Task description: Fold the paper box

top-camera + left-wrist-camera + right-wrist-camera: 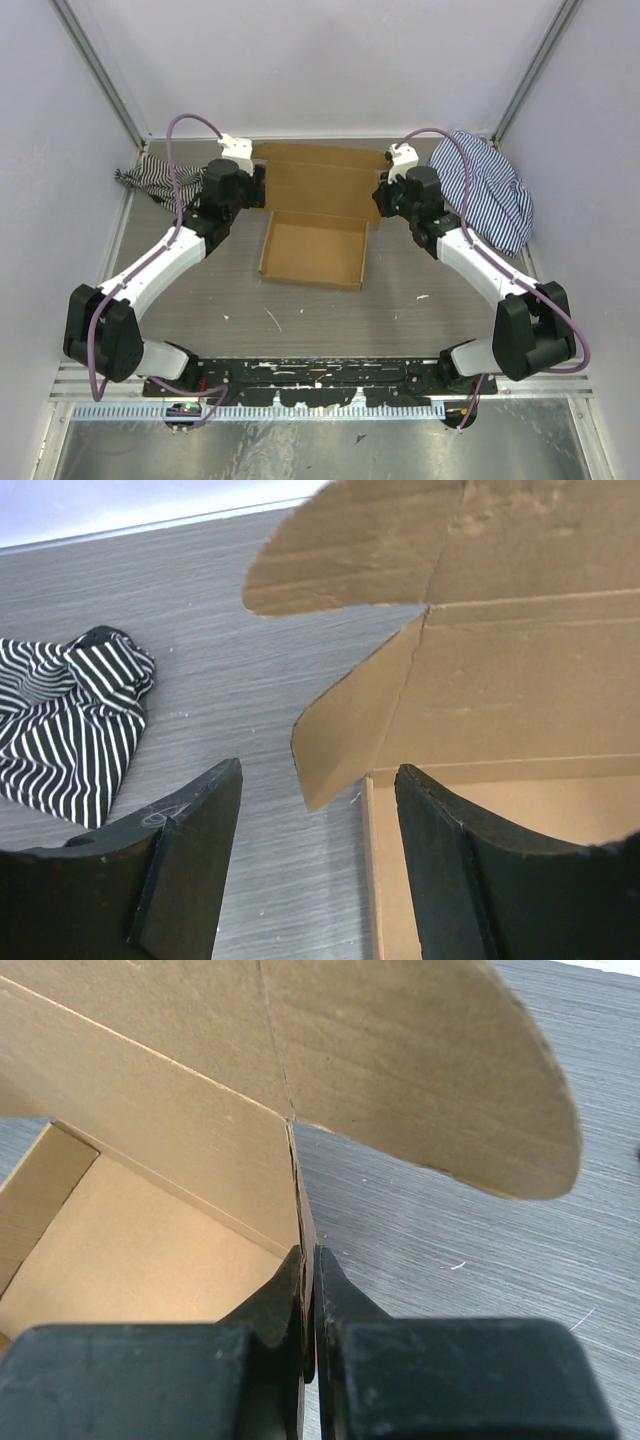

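**Paper box flap pinched by right gripper**

The paper box (315, 250) is set mid-desk (400, 310), with its tray formed and its lid panel extending behind. The box's right rear flap is clamped between the closed fingers of the right gripper (308, 1260). The left gripper (318, 772) is held open, and the left flap is seen ungripped between its spread jaws. Striped cloths (150, 180) are seen at both far corners.

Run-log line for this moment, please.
box: tray up, lid open | left end effector: open, by flap | right end effector: shut on box
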{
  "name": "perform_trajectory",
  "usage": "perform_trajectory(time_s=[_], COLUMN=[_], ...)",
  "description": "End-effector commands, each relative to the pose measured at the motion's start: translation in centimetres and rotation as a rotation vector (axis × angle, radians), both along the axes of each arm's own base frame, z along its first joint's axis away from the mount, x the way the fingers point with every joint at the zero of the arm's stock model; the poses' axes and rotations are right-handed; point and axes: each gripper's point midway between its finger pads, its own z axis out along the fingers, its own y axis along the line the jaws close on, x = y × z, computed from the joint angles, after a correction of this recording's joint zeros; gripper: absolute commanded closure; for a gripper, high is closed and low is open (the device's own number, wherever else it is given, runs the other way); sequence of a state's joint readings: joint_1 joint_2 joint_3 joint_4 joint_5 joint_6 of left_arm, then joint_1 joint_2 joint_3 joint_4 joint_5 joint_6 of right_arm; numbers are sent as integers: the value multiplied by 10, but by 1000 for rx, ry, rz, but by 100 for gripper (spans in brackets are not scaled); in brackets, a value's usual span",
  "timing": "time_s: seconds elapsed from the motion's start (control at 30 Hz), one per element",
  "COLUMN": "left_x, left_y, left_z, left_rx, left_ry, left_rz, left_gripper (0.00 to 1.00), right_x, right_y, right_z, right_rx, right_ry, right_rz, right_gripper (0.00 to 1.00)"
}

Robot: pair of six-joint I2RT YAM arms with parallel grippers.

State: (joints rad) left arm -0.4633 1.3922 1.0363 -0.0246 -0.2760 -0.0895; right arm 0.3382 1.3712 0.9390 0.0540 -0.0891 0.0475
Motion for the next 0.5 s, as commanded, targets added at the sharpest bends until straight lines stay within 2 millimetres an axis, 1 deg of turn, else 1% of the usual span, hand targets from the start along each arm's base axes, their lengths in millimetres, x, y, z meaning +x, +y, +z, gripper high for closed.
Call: perform_trajectory(time_s=[0.0,0.1,0.2,0.27,0.4,0.47], left_x=[12,12,12,12,7,4], left_y=[-16,-30,-37,-41,-43,-42], left_z=[23,24,23,21,19,16], left_rx=[-97,-124,-145,-158,-201,-214], left_ry=[-81,-91,-87,-75,-44,-29], left_rz=[-110,-181,-213,-224,-219,-208], left_gripper=[31,33,41,48,69,73], right_x=[6,6,6,7,10,14], right_y=[10,12,13,12,9,6], right_z=[51,50,49,49,47,45], right_rx=[62,65,66,65,62,60], right_ry=[-122,-117,-109,-105,-90,-80], right_rz=[53,64,67,63,32,5], right_gripper=[99,99,99,99,99,99])
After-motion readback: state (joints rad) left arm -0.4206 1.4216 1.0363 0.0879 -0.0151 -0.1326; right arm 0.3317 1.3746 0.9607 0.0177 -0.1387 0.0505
